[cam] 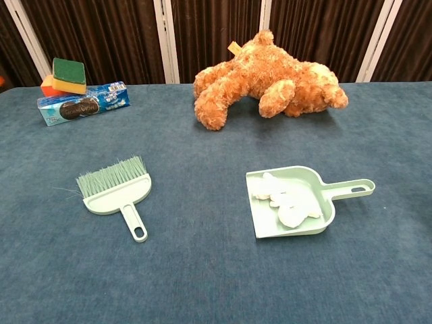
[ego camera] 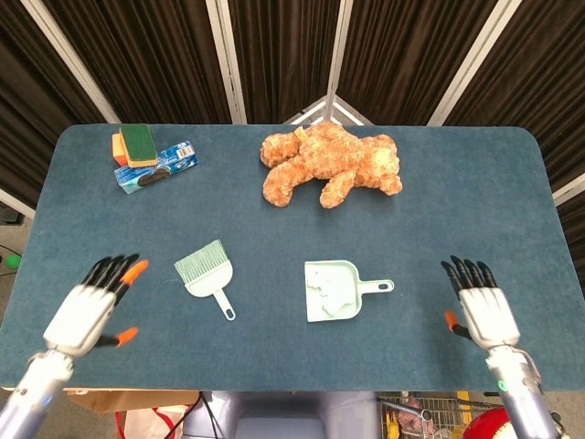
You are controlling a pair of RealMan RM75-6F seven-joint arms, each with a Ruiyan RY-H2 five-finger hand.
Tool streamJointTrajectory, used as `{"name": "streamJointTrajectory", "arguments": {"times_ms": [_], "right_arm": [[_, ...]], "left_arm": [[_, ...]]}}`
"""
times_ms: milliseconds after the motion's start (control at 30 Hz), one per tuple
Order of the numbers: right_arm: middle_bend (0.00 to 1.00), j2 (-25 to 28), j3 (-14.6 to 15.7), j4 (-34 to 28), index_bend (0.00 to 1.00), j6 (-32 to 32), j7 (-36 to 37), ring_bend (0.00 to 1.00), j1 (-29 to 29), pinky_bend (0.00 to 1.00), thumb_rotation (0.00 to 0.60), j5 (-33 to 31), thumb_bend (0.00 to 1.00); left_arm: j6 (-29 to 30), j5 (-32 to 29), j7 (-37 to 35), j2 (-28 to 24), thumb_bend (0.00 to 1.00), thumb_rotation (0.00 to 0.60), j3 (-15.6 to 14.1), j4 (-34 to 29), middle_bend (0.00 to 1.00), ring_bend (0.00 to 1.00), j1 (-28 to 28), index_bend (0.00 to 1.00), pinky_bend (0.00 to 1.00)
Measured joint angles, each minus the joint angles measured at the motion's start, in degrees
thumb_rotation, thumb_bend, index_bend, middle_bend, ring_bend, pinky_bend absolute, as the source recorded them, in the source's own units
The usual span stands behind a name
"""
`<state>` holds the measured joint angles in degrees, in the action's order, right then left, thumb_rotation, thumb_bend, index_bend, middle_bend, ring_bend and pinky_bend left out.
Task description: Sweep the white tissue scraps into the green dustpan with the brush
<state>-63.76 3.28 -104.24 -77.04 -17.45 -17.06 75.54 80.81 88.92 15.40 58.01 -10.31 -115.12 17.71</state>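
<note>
At the centre of the frame, the job looks finished: the white tissue scraps (cam: 283, 200) lie heaped inside the green dustpan (cam: 317, 223), and the brush (cam: 116, 194) lies flat on the blue table (ego camera: 292, 206), left of centre.

In the head view both hands are at the bottom corners, the left hand (ego camera: 87, 311) at lower left and the right hand (ego camera: 482, 309) at lower right, each with fingers spread wide and holding nothing. I judge they are still moving clear because no scraps show on the cloth outside the pan. The brush lies well apart from the left hand, up and to its right, handle pointing toward the lower edge; the dustpan lies well left of the right hand, handle toward it. The chest view shows neither hand.
</note>
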Motion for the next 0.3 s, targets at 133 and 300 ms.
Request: {"name": "streamJointTrajectory", "arguments": {"times_ms": [133,300], "right_arm": [[0.0,1.7,1.9,0.4,0.0,-5.4,2.8,0.0,3.4,0.0,0.6,6.7,0.4],[0.0,1.8,3.6,6.0,0.0,-13.2,7.9,0.0,8.3,0.0,0.6,14.5,0.4]], "left_arm": [[4.0,6.1,-3.3,-0.4,0.0,0.6,-3.6,5.8,0.0,0.0,-5.7,0.0,0.0],[8.1,8.5,-6.4,-0.3,0.0,0.6,-4.9,12.7,0.0,0.0,-10.1,0.0,0.0]]}}
